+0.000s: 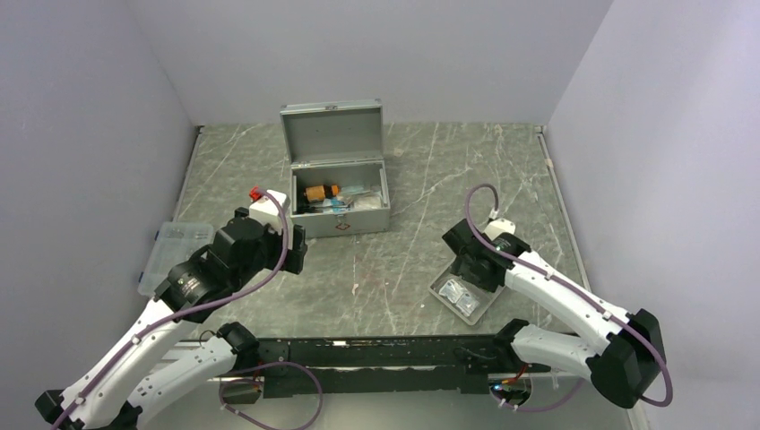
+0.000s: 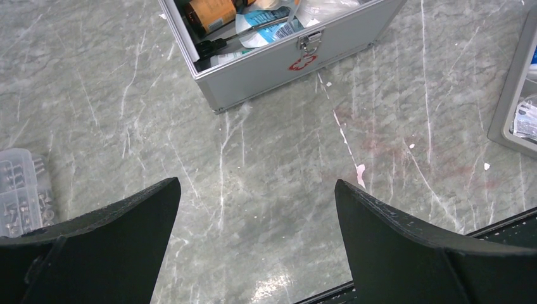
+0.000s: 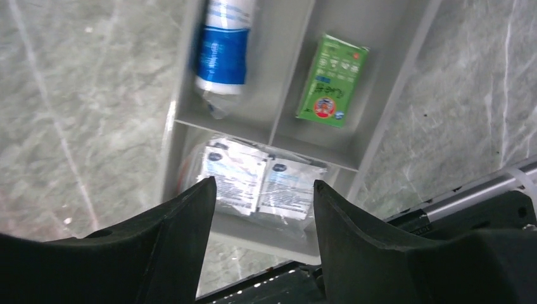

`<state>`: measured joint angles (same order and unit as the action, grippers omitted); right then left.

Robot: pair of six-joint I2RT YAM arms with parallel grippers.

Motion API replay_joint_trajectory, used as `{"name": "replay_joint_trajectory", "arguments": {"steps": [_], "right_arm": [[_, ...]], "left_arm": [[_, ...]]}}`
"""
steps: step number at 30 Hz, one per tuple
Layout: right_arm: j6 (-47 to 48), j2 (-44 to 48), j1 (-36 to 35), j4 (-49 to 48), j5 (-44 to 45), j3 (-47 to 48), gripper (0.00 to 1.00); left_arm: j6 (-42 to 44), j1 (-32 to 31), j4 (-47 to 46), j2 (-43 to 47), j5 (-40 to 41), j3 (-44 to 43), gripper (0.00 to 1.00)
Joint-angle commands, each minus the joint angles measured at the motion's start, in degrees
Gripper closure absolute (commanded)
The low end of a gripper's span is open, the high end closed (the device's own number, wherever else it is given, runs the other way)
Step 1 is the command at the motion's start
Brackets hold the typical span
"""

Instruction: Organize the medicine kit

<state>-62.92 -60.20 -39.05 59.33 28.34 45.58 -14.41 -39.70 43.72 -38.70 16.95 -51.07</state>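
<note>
The medicine kit (image 1: 344, 213) is a silver-grey metal case at the back centre. Its lid stands open and upright, and an orange bottle and packets lie inside. In the left wrist view the medicine kit (image 2: 266, 66) shows its front latch and red mark. My left gripper (image 1: 296, 251) is open and empty, hanging over bare table in front of the case; it also shows in the left wrist view (image 2: 256, 190). My right gripper (image 3: 265, 187) is open and empty above a clear bag of white sachets (image 3: 259, 180) in the grey divided tray (image 3: 275, 38).
The grey divided tray (image 1: 484, 309) sits near the front right. It also holds a blue-and-white bottle (image 3: 221, 50) and a green box (image 3: 332, 79). A clear plastic box (image 1: 175, 255) lies at the left.
</note>
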Motion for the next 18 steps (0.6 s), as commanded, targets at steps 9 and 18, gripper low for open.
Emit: {"name": "replay_joint_trajectory", "arguments": {"steps": [9, 18], "right_arm": [[-4.98, 2.29, 9.14, -7.41, -4.26, -7.8, 0.51], [-4.19, -1.34, 11.67, -12.57, -4.64, -8.09, 0.54]], "left_arm": [[0.48, 0.25, -2.42, 0.82, -2.21, 0.18, 0.01], [0.58, 0.28, -2.6, 0.95, -2.58, 0.27, 0.01]]}}
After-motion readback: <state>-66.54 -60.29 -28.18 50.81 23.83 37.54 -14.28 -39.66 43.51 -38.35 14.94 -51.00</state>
